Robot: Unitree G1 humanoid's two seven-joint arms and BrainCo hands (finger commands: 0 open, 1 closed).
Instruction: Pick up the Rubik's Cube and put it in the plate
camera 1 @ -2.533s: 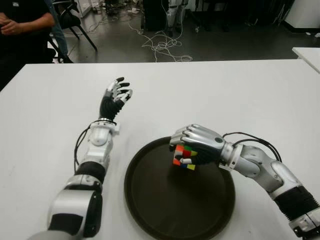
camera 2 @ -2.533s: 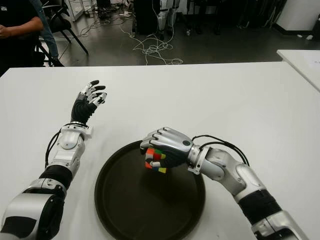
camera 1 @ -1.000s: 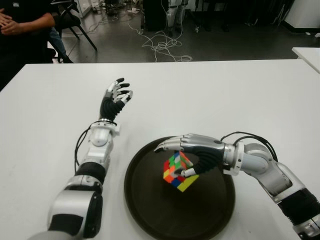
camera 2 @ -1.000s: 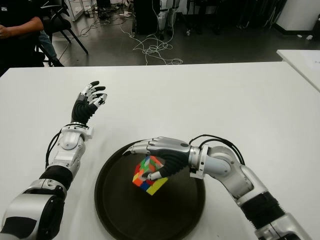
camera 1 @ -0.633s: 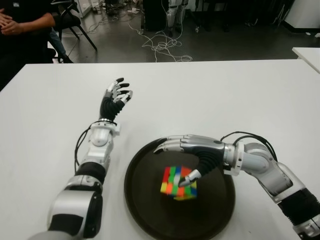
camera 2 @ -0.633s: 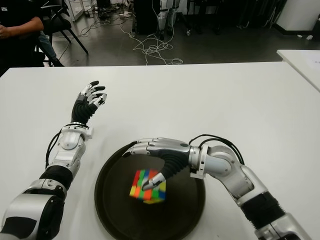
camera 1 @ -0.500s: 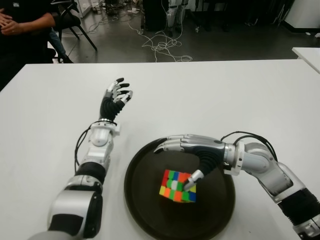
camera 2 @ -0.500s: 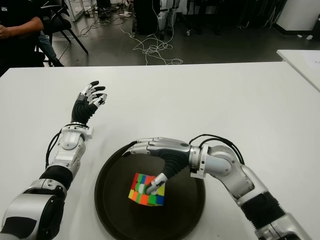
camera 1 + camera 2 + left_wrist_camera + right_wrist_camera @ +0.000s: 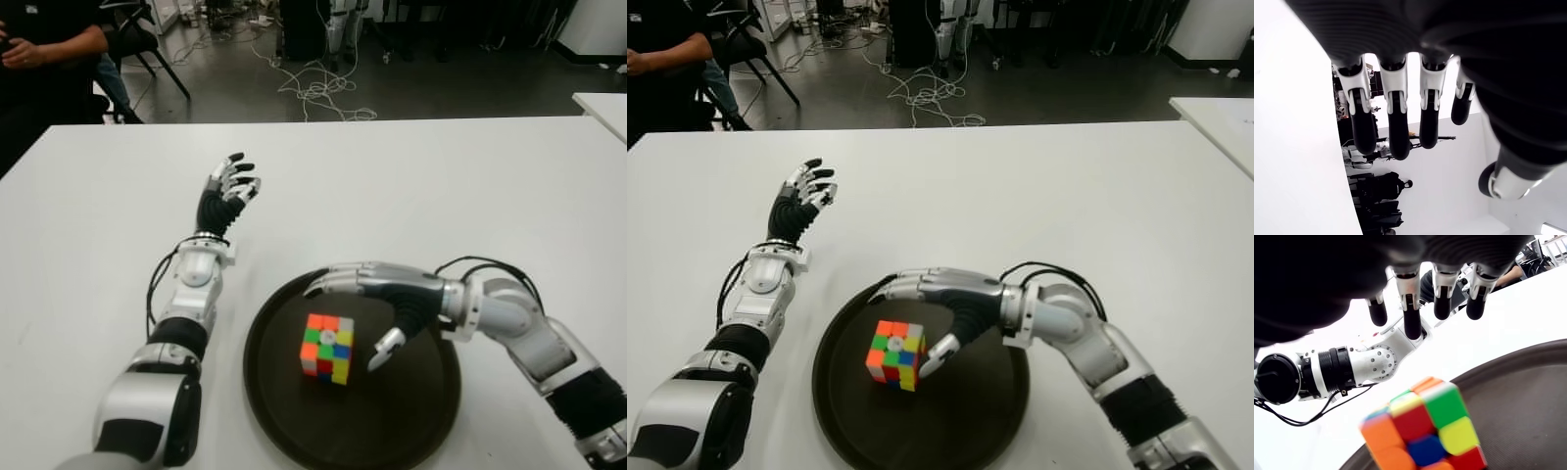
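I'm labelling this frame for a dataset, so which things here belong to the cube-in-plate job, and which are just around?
Part of the job:
Rubik's Cube, lying in the plate
plate, dark and round
right hand, open above the plate

Just around:
left hand, open, left of the plate
white table
seated person
floor cables

I see a white table (image 9: 411, 186) carrying one round dark plate (image 9: 411, 426) near its front edge, right of my left forearm (image 9: 193, 289).
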